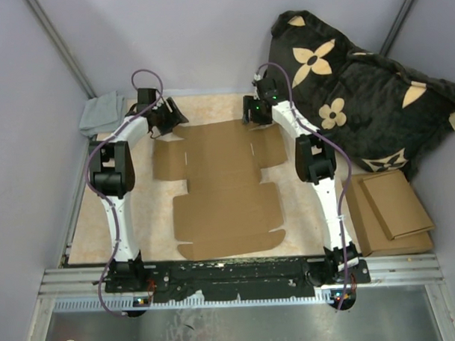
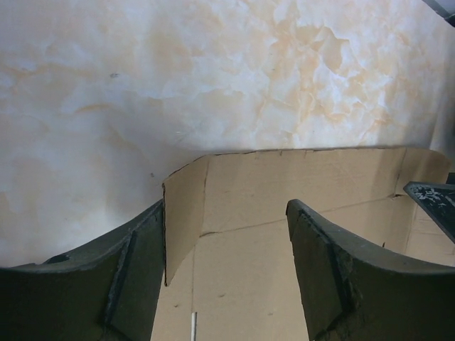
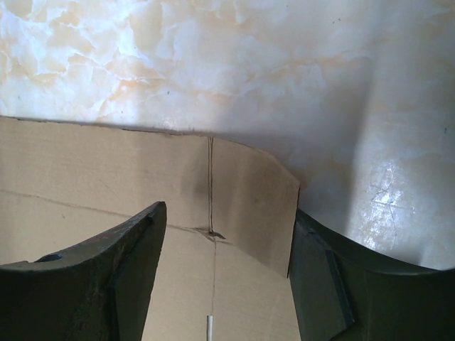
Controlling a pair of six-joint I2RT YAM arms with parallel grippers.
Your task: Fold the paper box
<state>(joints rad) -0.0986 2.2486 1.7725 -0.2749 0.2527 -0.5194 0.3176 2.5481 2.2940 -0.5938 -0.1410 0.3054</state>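
Marbled tabletop (image 1: pixel 151 218). The paper box (image 1: pixel 224 193) lies flat and unfolded, its far corner flaps between the fingers of the left pincer (image 2: pixel 227 213) and right pincer (image 3: pixel 226 213), both spread, neither pinching. Flaps barely raised; practically all folding judged outstanding.

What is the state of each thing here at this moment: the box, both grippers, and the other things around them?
paper box: unfolded, flat on the table; far corner flaps look slightly lifted.
left gripper: open, jaws on either side of the box's far left corner flap.
right gripper: open, jaws on either side of the far right corner flap.
cardboard pile: flat sheets, stacked beside the right arm.
grey cloth: folded, at the far left corner.
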